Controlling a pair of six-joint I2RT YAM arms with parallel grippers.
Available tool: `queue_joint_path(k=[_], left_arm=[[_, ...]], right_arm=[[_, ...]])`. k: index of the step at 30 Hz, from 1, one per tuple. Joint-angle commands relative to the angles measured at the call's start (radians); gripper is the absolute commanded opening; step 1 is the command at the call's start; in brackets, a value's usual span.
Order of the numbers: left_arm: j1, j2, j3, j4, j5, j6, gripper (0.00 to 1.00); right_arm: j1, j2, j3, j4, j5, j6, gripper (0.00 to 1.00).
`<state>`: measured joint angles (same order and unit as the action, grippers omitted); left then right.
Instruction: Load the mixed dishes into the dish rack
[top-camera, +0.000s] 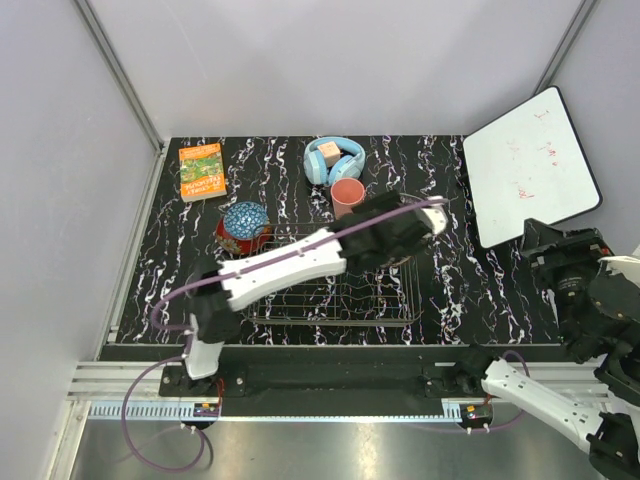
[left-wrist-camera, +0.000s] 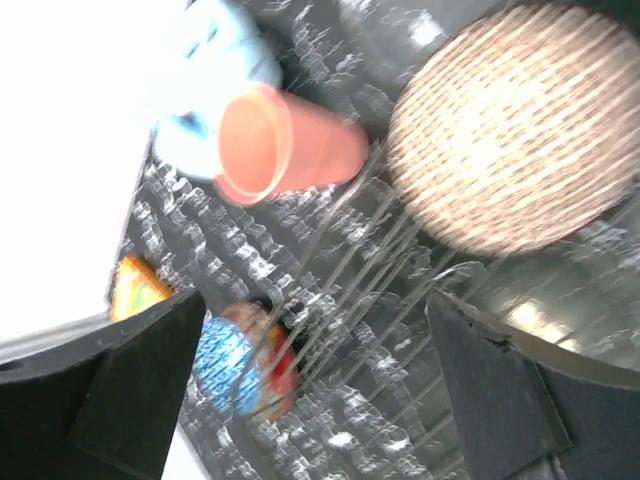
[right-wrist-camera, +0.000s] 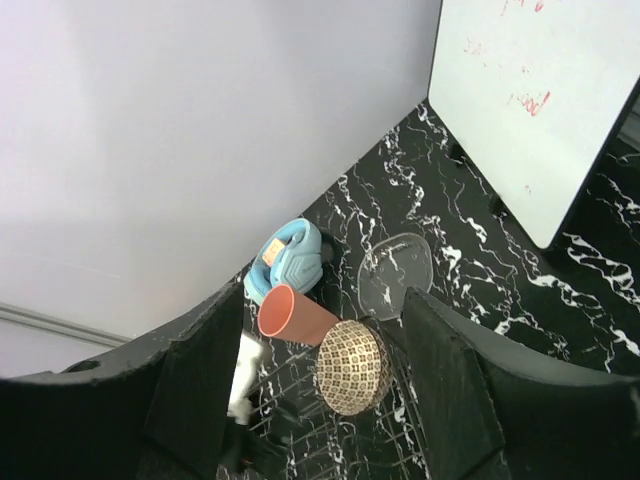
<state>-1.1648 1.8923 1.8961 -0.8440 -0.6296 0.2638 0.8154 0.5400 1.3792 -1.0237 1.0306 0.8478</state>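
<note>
Left gripper, jaws apart and empty, hovers over the dish rack at centre frame, with the beige-brown patterned bowl in its upper right corner. Next it likely reaches for that bowl

Black marbled table with dish rack, book, headphones, cup, bowl

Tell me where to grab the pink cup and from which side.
Probably the rim: the salmon-pink cup appears upright, mouth up, so come from above, one finger inside. The headphones sit close behind and the dish rack in front, crowding a side grasp.
</note>
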Motion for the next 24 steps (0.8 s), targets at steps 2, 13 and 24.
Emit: queue_joint_path(k=[2, 13, 24], left_arm=[[-0.088, 0.200, 0.251, -0.162, 0.079, -0.174, 0.99], [-0.099, 0.235, 0.230, -0.190, 0.166, -0.255, 0.99], [-0.049, 0.261, 0.144, -0.021, 0.179, -0.236, 0.93]], right_arm=[[0.001, 0.015, -0.046, 0.136, 0.016, -0.090, 0.72], [0.001, 0.057, -0.029, 0.116, 0.022, -0.118, 0.73], [0.001, 0.054, -0.051, 0.116, 0.003, -0.133, 0.67]])
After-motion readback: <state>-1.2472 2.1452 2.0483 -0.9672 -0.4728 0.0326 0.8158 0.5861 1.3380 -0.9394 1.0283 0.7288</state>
